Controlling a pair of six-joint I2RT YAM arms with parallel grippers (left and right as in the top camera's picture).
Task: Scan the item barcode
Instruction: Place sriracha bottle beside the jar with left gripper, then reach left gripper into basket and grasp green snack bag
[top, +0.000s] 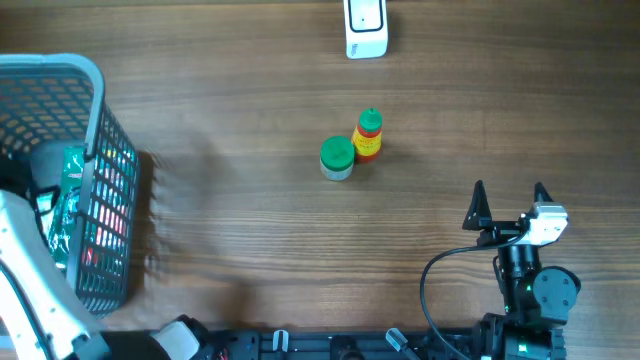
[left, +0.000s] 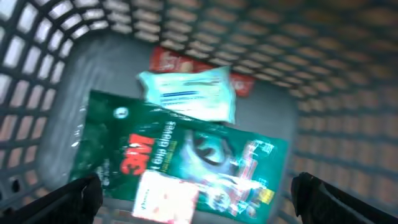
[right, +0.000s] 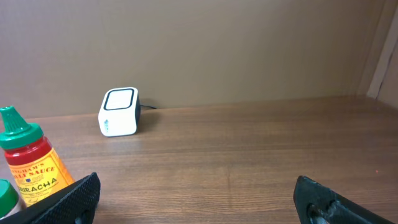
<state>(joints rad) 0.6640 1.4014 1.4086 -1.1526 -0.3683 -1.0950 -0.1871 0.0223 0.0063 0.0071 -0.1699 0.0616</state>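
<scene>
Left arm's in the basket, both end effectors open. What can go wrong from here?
1. The pale packet lies across the green 3M glove pack and a red packet; the open left end effector may pinch two or slip on glossy film.
2. Its fingers sit high near the basket rim, so a descent could snag the mesh.
3. The sriracha bottle and green-lidded jar stand close together in front of the scanner; a carry could topple them.
</scene>
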